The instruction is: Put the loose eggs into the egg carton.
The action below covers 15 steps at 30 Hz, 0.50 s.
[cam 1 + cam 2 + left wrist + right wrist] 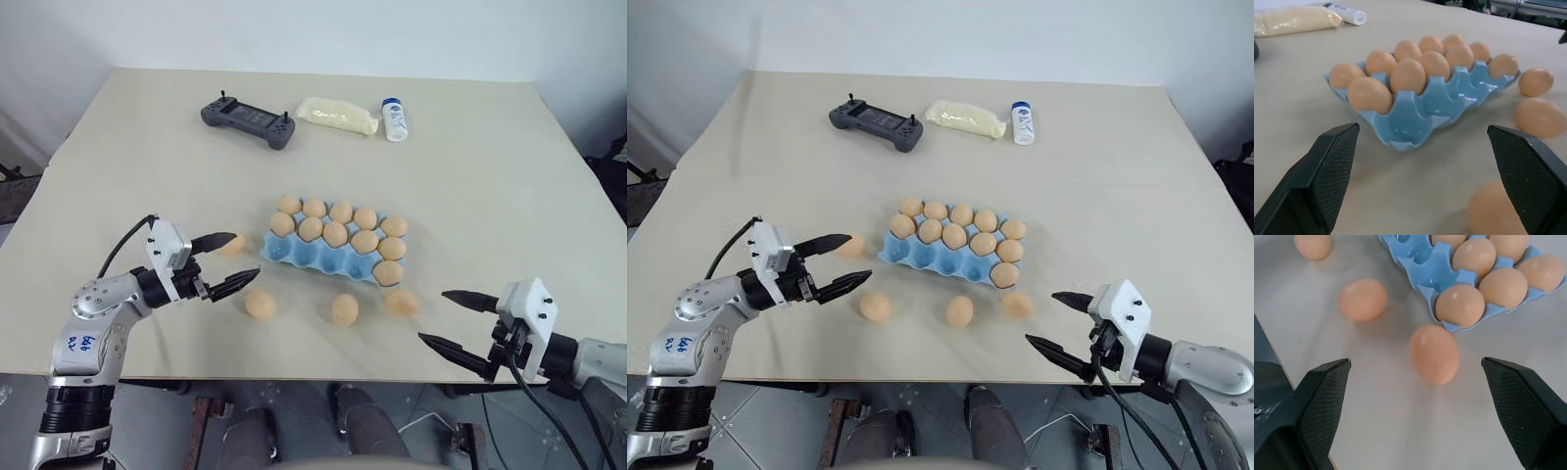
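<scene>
The light blue egg carton point(312, 257) sits mid-table, its back rows filled with tan eggs and most cups of its near row bare. Several loose eggs lie on the table: one point(232, 245) by the carton's left end, and three point(261, 305), point(344, 309), point(402, 302) in front of it. My left gripper point(233, 262) hangs open left of the carton, pointing at it, and holds nothing. My right gripper point(435, 316) is open near the table's front right edge, empty; the rightmost loose egg point(1434, 353) lies ahead of its fingers.
At the far side lie a dark grey game controller point(248, 121), a pale yellow bag point(337, 115) and a white bottle point(395, 118). The table's front edge point(294, 376) runs just below the loose eggs.
</scene>
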Each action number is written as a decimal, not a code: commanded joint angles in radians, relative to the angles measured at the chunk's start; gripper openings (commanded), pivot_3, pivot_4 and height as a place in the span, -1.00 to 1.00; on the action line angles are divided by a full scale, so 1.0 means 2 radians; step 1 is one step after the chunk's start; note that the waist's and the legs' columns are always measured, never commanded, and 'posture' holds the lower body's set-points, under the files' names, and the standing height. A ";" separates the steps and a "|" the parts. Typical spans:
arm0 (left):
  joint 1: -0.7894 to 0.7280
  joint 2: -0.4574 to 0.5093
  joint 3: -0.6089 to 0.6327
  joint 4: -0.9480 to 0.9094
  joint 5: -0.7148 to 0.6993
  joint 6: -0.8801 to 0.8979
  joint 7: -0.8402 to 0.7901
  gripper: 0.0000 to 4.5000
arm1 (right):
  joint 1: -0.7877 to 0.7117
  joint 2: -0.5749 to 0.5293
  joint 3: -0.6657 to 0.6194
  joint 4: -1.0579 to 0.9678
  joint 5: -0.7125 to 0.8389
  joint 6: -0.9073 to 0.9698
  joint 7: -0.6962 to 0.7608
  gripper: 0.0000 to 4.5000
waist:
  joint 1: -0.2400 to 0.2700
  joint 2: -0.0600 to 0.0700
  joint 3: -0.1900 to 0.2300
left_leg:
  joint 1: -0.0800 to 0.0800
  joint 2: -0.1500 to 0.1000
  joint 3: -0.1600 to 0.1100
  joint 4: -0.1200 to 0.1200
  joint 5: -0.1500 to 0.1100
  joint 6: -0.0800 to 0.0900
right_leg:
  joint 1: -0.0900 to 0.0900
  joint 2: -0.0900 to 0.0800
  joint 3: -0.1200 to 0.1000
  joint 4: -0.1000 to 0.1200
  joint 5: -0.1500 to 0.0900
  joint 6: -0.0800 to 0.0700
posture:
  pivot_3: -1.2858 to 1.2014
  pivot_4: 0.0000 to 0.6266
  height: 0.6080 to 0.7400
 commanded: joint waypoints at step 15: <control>0.065 0.017 0.001 -0.052 0.004 -0.017 -0.006 0.99 | -0.013 -0.015 -0.031 0.038 0.025 -0.021 0.057 1.00 | 0.000 -0.001 0.000 | 0.000 0.000 0.000 0.000 -0.001 0.000 | 0.000 0.000 0.000 -0.001 0.000 0.000 | 0.03 -0.52 1.00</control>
